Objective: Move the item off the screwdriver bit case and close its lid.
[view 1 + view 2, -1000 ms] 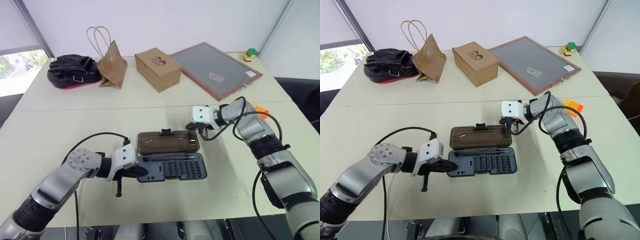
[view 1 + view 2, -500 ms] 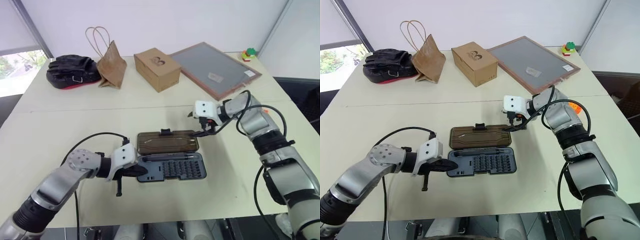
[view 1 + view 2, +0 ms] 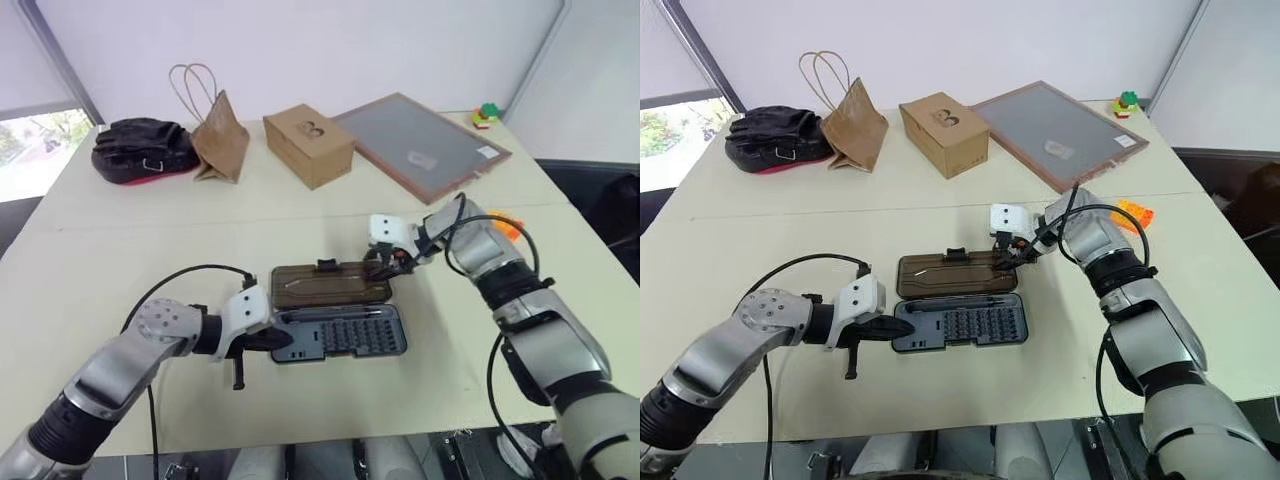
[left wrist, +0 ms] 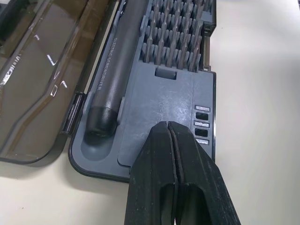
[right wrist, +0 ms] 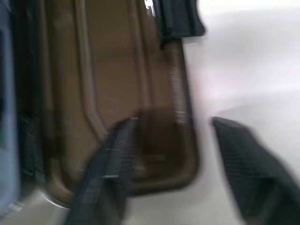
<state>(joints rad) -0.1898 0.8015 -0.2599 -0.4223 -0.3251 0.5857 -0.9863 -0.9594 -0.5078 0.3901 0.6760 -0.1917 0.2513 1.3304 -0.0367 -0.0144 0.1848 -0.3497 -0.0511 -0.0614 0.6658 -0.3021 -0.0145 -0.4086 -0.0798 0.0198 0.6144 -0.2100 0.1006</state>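
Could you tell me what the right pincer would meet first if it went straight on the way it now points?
Most likely the lid: the right pincer straddles its latch edge, one finger over the lid, the other over the table.

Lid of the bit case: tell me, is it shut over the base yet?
No. The brown lid lies flat, opened away from the base, whose bits are exposed.

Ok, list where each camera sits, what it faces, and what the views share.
Left and right eye views: on the head, looking down over both arms at the table.
Left wrist view: along the shut left gripper, pressing on the screwdriver bit case.
Right wrist view: along the open right gripper, straddling the lid edge.
Shared: the open case.
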